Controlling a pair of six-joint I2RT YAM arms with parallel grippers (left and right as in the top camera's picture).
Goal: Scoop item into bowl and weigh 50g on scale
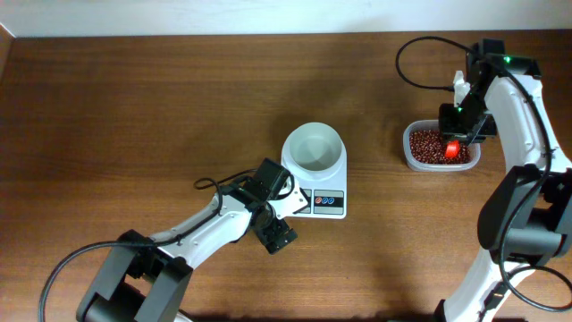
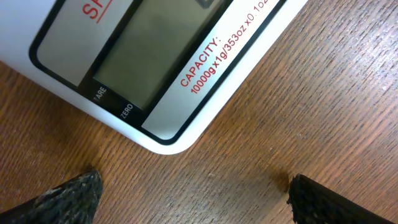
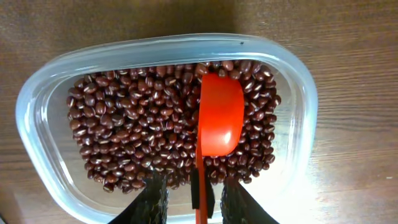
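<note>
Writing, left wrist view: the scale [image 2: 155, 56] face read "CAPACITY: 10000g x 1g/353oz x 0.1oz" in red. "TARE" and "ZERO" were in small white print under the display. Red "SP" sat at the top, rest cut off by the frame edge. The display showed plain grey, no digits legible.

Counts: 1 scale, 1 bowl [image 1: 313, 148], 1 clear plastic tub [image 3: 298, 93], 1 red scoop [image 3: 219, 121], 3 round buttons [image 1: 328, 200] on the scale front. Beans [image 3: 130, 130] were too many to count.

Positions: the bowl sat on the scale platform, mid table [image 1: 134, 107], its inside plain white. All visible beans lay in the tub, at the table's right side, well apart from the bowl. The scoop head rested on the beans toward the tub's right half.

Left gripper [image 2: 193, 180]: fingers spread wide, nothing btwn them, low over the wood just beside the scale's front corner. It wasn't touching the scale.

Right gripper [image 3: 194, 183]: over the tub's near edge, fingers drawn partway in w/ the scoop handle btwn them. A gap showed on one side of the handle, the other side was near contact. Couldn't tell if it was actually pinched.

Hidden/unclear: the handle end and finger bases were cut off at the frame bottom. Beans under the scoop head were hidden. In the overhead view the left gripper covered part of the scale front. Couldn't tell if the scoop held any beans.
</note>
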